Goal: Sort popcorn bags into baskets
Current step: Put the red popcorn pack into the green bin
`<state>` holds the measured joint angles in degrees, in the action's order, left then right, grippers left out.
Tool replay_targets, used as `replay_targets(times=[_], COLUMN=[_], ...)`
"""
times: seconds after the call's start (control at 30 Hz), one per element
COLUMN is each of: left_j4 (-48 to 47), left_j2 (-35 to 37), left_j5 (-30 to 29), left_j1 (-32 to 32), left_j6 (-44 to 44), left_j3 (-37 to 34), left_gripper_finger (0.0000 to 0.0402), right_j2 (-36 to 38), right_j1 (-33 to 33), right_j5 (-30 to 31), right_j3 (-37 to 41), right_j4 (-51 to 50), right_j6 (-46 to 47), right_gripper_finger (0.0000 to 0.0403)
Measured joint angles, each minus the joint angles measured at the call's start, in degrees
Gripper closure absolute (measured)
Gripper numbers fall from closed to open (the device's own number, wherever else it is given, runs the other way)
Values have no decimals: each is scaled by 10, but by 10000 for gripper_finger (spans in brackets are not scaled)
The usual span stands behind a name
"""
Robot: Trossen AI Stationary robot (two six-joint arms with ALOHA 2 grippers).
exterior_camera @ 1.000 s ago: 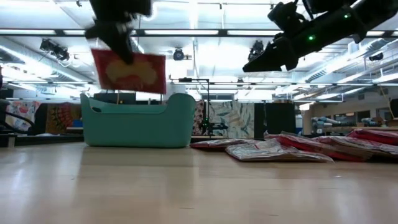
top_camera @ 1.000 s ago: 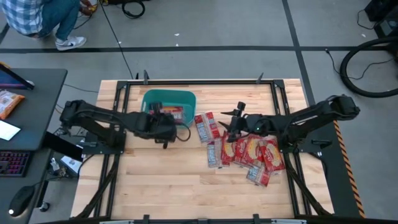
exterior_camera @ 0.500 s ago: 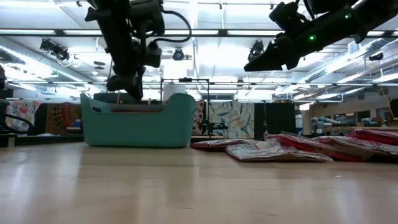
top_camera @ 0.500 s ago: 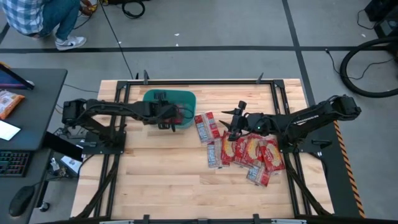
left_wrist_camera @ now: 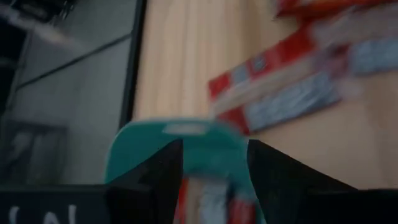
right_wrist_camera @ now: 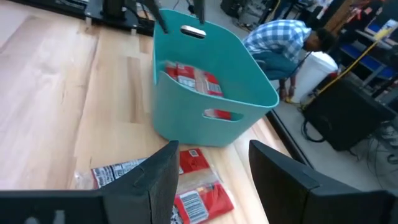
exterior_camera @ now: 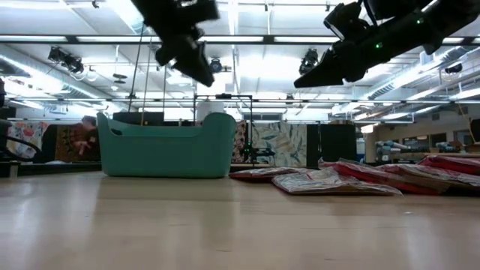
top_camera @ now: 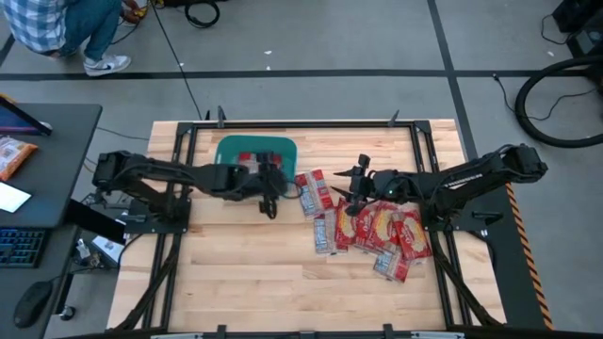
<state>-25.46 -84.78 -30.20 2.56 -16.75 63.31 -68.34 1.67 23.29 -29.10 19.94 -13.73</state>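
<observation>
The teal basket (top_camera: 236,143) stands at the table's far side, left of the middle, with red popcorn bags (right_wrist_camera: 193,78) lying inside it. More popcorn bags (top_camera: 377,231) lie flat in a loose pile on the wood to its right, and one bag (top_camera: 311,193) lies close to the basket. My left gripper (top_camera: 271,188) hangs open and empty by the basket's right near corner, above rim height (exterior_camera: 191,60). My right gripper (top_camera: 350,188) hangs open above the left end of the pile (exterior_camera: 315,75), nothing between its fingers.
A black metal frame (top_camera: 301,122) runs around the tabletop. Bare wood (top_camera: 254,273) lies toward the near edge. A desk with a keyboard (top_camera: 24,247) stands left of the table. A person in a checked shirt (right_wrist_camera: 280,43) is on the floor beyond the far left corner.
My left gripper carried a popcorn bag from the basket's near side to over the basket, opened and let it go; the bag dropped into the basket. The gripper then rose and moved toward the table's right, empty.
</observation>
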Motion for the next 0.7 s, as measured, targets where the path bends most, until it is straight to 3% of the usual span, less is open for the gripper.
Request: replay_targets(times=[0.37,0.7], left_j4=[96,107], left_j2=[-109,-233], left_j5=[17,9], left_j1=[38,46], left_j6=[28,39], left_j3=[3,75], left_gripper_finger=[219,234], right_j2=[0,0], right_j1=[-13,-32], right_j5=[11,11], right_j3=[0,0], right_j4=[-50,-92], right_j6=[41,82], right_gripper_finger=[204,211])
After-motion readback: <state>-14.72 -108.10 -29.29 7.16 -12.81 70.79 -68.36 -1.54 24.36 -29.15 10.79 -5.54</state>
